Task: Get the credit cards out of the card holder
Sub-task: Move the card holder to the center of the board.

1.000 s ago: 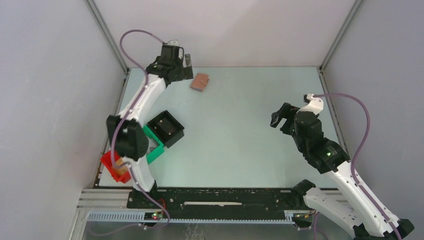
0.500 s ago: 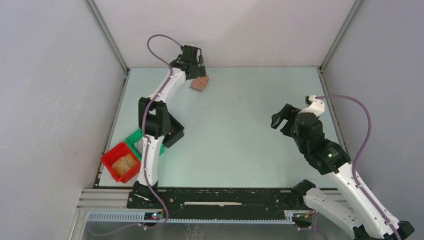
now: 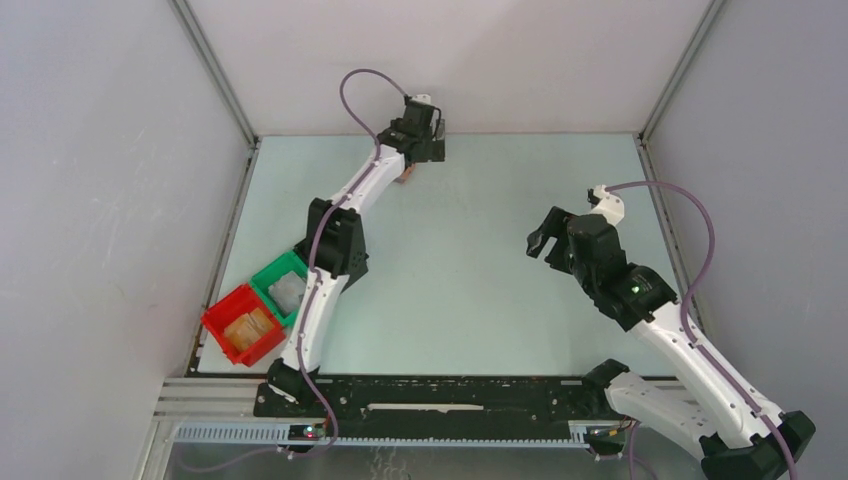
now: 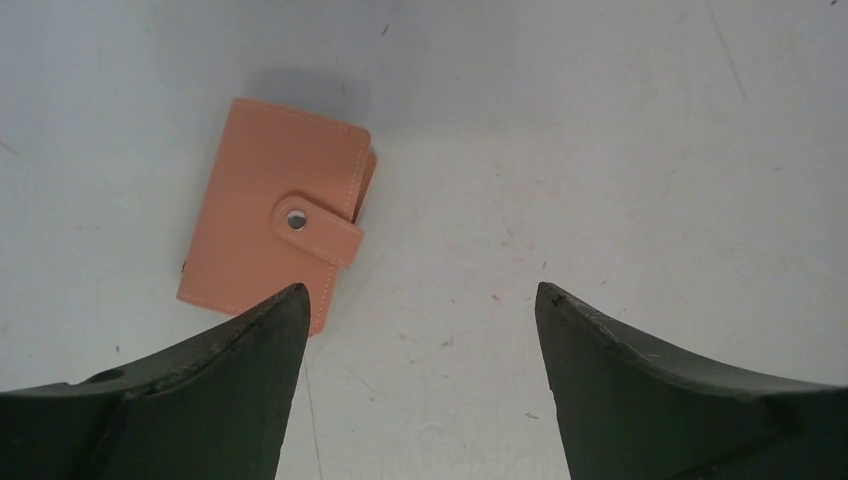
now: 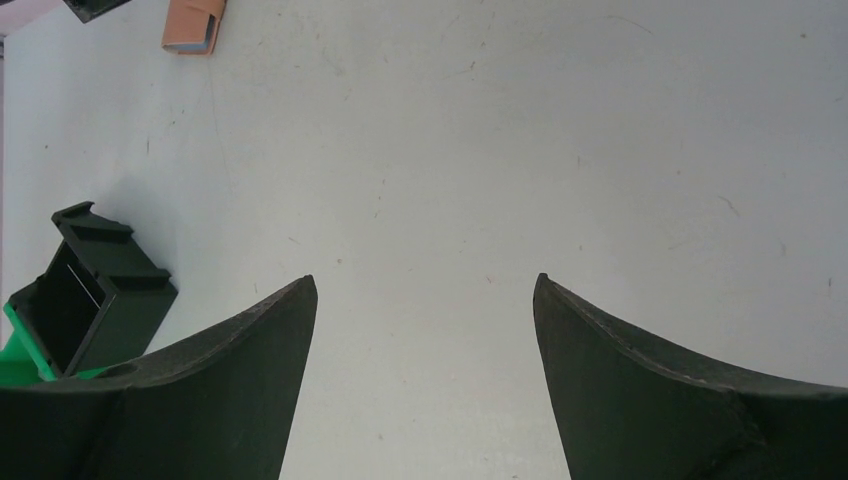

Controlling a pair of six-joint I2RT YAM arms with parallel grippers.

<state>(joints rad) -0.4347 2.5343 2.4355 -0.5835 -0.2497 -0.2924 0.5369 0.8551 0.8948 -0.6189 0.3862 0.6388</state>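
The card holder (image 4: 270, 225) lies shut on the table, a tan leather-like bifold with its tab snapped down. In the top view only a sliver of the card holder (image 3: 404, 177) shows under my left gripper (image 3: 425, 130). In the left wrist view my left gripper (image 4: 420, 288) hovers open above the table, the holder just beyond and left of its left fingertip. My right gripper (image 3: 540, 243) is open at mid-right, far from the holder, with only bare table between the fingers of the right gripper (image 5: 424, 279). The credit cards are hidden.
A black bin (image 5: 95, 290) stands tilted at the left over a green bin (image 3: 283, 285), with a red bin (image 3: 240, 325) beside it near the left wall. Grey walls close in the table on three sides.
My left arm has swung right along the far edge and now covers the card holder in the top view. The right arm has shifted slightly left.
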